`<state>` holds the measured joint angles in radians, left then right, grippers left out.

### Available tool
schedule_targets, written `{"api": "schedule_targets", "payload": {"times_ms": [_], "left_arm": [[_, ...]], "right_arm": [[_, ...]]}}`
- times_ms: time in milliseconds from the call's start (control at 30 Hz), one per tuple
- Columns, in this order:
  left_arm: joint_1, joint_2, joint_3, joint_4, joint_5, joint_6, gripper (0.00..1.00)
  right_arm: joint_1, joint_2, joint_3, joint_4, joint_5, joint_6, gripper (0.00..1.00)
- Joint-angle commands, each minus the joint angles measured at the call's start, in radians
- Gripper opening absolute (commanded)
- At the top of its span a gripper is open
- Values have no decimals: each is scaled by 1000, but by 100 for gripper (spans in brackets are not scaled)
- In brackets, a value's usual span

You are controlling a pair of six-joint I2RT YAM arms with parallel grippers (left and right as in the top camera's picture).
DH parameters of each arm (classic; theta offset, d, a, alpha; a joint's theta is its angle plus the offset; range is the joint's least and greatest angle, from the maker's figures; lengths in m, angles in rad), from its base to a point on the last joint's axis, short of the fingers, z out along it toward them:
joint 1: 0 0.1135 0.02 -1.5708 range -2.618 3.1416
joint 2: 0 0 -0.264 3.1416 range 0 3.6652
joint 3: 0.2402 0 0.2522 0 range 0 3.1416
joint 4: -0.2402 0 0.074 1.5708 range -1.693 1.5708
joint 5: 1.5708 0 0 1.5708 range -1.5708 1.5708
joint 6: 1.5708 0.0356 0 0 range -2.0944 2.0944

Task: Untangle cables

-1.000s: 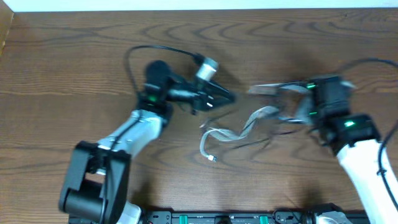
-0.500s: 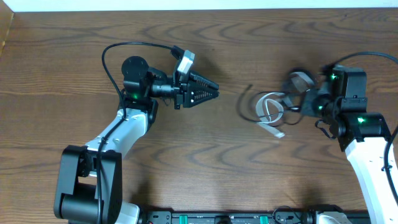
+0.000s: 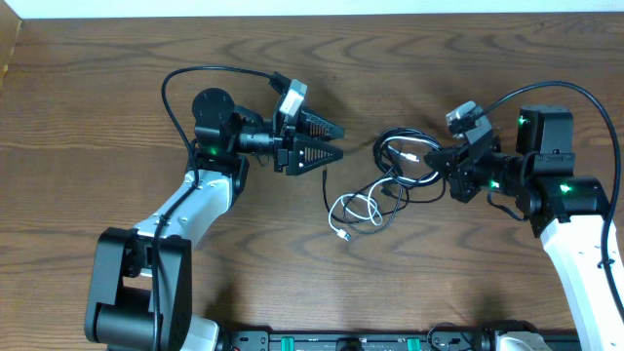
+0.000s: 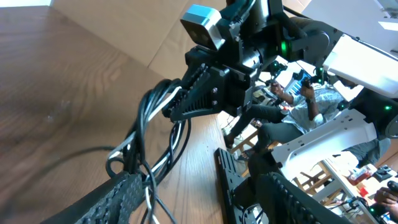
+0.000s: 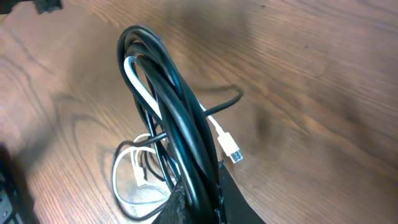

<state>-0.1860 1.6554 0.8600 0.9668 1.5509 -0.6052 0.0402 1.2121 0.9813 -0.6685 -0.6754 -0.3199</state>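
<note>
The cables [image 3: 398, 166] hang above mid-table as a tangle of black loops, with white loops [image 3: 356, 211] trailing toward the front. My right gripper [image 3: 450, 168] is shut on the black strands at the bundle's right end. The right wrist view shows that gripper [image 5: 200, 198] clamping several black cables [image 5: 168, 93], with a white plug [image 5: 233, 152] beside them. My left gripper [image 3: 339, 142] stands open just left of the tangle. In the left wrist view, strands [image 4: 155, 137] run from the right gripper past the inner edge of one of the left gripper's fingers [image 4: 118, 199]; nothing is clamped in the left gripper [image 4: 205, 205].
Thick black arm wires [image 3: 210, 71] [image 3: 575, 90] arch over the left arm and the right arm. A black base rail [image 3: 370, 341] runs along the table's front edge. The wooden table [image 3: 117, 117] ends at the left edge and the back.
My left gripper opened and let go of the cables, pulling back left. The stretched bundle went slack and now hangs in loops from the right gripper.
</note>
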Motion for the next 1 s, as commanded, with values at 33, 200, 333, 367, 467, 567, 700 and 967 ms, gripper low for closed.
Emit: {"api": "schedule_targets", "payload": {"times_ms": [33, 200, 333, 367, 467, 567, 700, 967], "left_arm": [[-1, -17, 21, 4, 19, 10, 67], [-1, -17, 21, 4, 19, 10, 68], [-4, -17, 21, 0, 20, 6, 77], [-8, -17, 21, -10, 19, 6, 78], [-23, -17, 21, -51, 19, 6, 84], [-42, -17, 21, -104, 20, 28, 86], [-60, -17, 11, -180, 9, 126, 92], [-130, -17, -16, -205, -188, 162, 95]], "right_arm": [[0, -11, 3, -5, -89, -44, 1], [0, -11, 3, -8, -156, -43, 1], [0, -11, 3, 0, -174, 6, 1], [0, -11, 3, 6, -173, 33, 1], [-5, -11, 3, 24, -173, 128, 1], [-18, -11, 4, 51, -180, 216, 1], [-62, -11, 4, 112, -352, 286, 1], [-98, -11, 4, 148, -518, 426, 1]]}}
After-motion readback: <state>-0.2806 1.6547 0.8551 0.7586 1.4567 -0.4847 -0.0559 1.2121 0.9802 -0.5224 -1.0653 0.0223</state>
